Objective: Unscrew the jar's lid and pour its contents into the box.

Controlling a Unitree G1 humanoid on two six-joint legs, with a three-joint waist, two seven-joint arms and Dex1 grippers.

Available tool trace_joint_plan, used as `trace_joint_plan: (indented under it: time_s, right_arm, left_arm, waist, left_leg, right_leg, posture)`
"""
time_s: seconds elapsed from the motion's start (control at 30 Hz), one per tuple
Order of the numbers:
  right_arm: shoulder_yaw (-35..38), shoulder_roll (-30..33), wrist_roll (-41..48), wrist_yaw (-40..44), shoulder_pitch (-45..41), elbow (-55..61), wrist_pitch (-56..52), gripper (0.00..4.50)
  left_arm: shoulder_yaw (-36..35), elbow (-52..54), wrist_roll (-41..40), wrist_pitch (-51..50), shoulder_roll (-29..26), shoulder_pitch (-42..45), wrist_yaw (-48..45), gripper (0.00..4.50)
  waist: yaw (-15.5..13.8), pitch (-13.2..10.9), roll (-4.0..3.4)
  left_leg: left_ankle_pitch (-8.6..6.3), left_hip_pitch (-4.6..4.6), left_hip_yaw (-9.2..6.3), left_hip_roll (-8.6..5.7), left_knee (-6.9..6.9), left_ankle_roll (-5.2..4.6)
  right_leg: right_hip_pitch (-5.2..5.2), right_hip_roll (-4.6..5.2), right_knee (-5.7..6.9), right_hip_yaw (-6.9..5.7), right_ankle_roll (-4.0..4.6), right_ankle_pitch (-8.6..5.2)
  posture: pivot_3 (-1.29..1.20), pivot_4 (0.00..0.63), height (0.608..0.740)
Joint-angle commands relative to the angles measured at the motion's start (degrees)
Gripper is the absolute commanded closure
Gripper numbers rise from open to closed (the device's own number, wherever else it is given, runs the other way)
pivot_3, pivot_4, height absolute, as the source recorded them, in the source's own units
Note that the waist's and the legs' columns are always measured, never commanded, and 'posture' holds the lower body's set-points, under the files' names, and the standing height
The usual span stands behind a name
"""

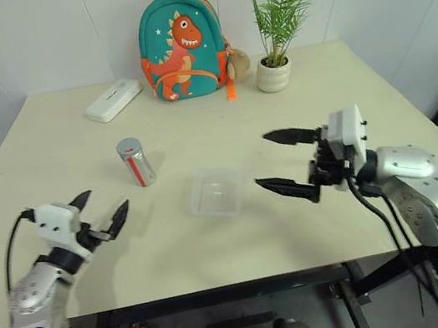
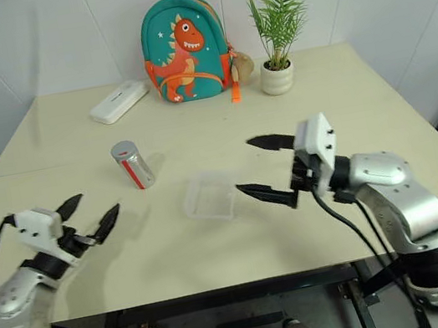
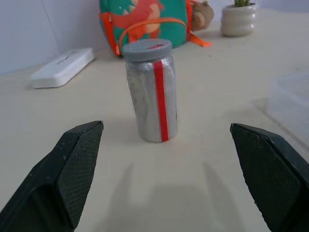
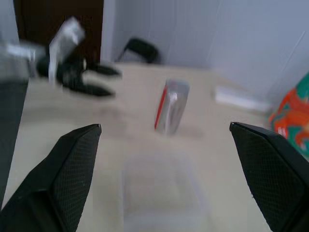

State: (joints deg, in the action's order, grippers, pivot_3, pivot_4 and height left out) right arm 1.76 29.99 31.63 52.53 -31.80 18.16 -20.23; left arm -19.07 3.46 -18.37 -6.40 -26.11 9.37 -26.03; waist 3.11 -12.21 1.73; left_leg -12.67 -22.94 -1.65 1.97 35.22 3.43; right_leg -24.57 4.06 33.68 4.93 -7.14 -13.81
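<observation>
Silver jar: the small shiny silver metal cylinder with a red vertical stripe [image 1: 136, 163] stands upright on the pale cream bench [image 1: 72, 147], left of its middle, well apart from every edge.
Lid: the round grey-silver cap [image 3: 147, 50] sits on top of the jar, closed.
Box: the shallow, square, clear plastic tray with rounded corners [image 1: 216, 192] lies flat near the bench's middle, just to the right of the jar and nearer the front edge; I cannot tell whether anything lies in it.
My left fingers [image 1: 102, 214]: spread wide and holding nothing, hovering near the front left corner, pointed toward the jar, which stands apart from them.
My right fingers [image 1: 289, 162]: spread wide and holding nothing, hovering just right of the tray and pointing across it toward the jar.
Back edge of the bench: a flat white oblong case [image 1: 113, 100] toward the left, a teal backpack with an orange dinosaur [image 1: 182, 46] at the middle, and a green plant in a white ribbed pot [image 1: 274, 72] to its right.
</observation>
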Motion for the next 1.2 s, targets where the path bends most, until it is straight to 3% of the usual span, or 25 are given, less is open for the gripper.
trace_joint_plan:
  time_s: [0.03,0.2,0.37,0.97,1.13,1.2]
  right_arm:
    - [-0.7,-2.6,0.6,-2.3,-3.0,1.9,1.0,0.00]
    - [-4.4,-6.9,-4.1,-3.8,-4.3,-0.7,6.3,0.00]
    - [-6.1,-11.2,-7.0,-6.6,-6.0,-2.6,9.1,0.00]
    - [-6.2,-12.4,-8.0,-9.8,-5.7,-1.4,8.7,0.00]
    - [-6.0,-12.2,-7.5,-9.4,-5.4,-1.6,8.9,0.00]
    - [-6.0,-12.4,-7.4,-9.6,-5.2,-1.7,8.9,0.00]
  left_arm:
    - [1.9,-0.5,2.8,0.3,2.9,4.5,6.0,0.01]
    - [3.6,-5.7,8.8,0.6,4.9,10.1,13.7,0.01]
    - [6.3,-12.3,11.6,1.8,7.1,15.9,16.9,0.01]
    - [9.5,-42.3,16.2,11.9,9.3,35.0,21.5,0.01]
    - [10.3,-45.3,17.3,13.0,9.7,37.1,22.7,0.01]
    - [9.8,-44.4,16.9,12.8,9.6,36.6,23.4,0.40]
  waist:
    - [-0.3,0.1,0.11]
    - [-0.5,0.1,0.19]
    - [-0.1,0.1,0.19]
    - [-0.3,0.1,0.19]
    - [-0.2,0.1,0.19]
    - [-0.2,0.1,0.19]
  left_leg:
    - [0.01,-0.02,-0.04,0.00,0.02,-0.01]
    - [0.01,-0.02,-0.05,-0.01,0.07,-0.02]
    - [0.01,-0.03,-0.05,0.01,0.04,-0.01]
    - [-0.01,-0.11,-0.07,0.00,-0.03,0.01]
    - [-0.04,-0.13,-0.07,0.00,-0.07,0.03]
    - [-0.07,-0.13,-0.07,0.00,-0.09,0.05]
  right_leg:
    - [0.00,-0.03,0.01,0.00,0.00,0.00]
    - [0.05,-0.07,-0.04,0.03,-0.06,0.05]
    - [0.00,-0.11,-0.02,0.02,-0.95,0.54]
    - [0.00,-0.13,-0.16,0.02,-1.05,0.60]
    - [-0.01,-0.13,-0.16,0.02,-1.08,0.61]
    - [-0.02,-0.13,-0.14,0.02,-1.09,0.62]
  posture:
    - [0.00,0.150,0.740]
    - [0.00,0.150,0.740]
    - [0.00,0.150,0.740]
    - [0.00,0.150,0.740]
    - [0.00,0.150,0.740]
    - [0.00,0.150,0.740]
